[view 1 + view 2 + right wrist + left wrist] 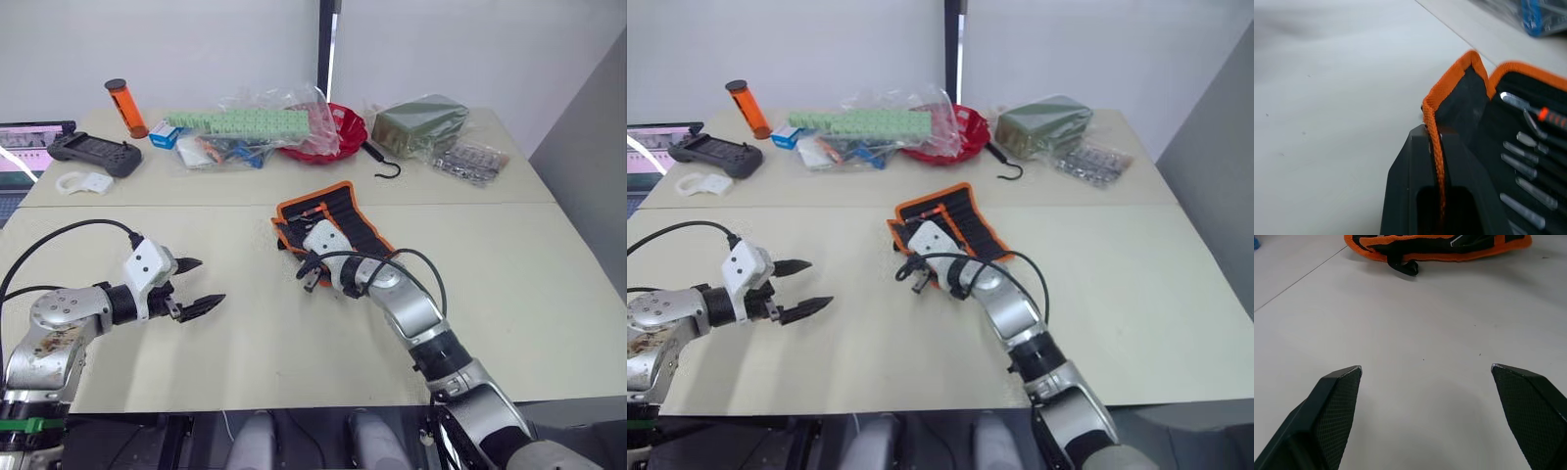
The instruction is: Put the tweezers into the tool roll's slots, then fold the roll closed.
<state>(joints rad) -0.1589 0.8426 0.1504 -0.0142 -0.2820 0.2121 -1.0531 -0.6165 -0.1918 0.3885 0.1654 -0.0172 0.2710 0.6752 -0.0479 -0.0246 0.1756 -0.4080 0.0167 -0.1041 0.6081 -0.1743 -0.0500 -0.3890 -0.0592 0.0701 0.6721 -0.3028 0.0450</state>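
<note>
The tool roll [338,217], black with orange trim, lies open at the table's middle. Several slim tweezers [1528,147] sit in its slots [1542,166], their metal ends showing. My right gripper [309,274] is at the roll's near left corner and is shut on the orange edge trim [1437,147], which stands raised between the fingers. My left gripper [211,280] hovers open over bare table to the left of the roll, holding nothing. In the left wrist view the roll [1440,247] and its black strap [1403,265] lie well beyond the spread fingertips [1347,377].
Along the back stand a red bowl [338,132], a black hook [384,163], a bag of green blocks [240,122], an orange bottle [125,108], a black controller [95,154], a bagged green box [421,122] and a bag of metal parts [472,162].
</note>
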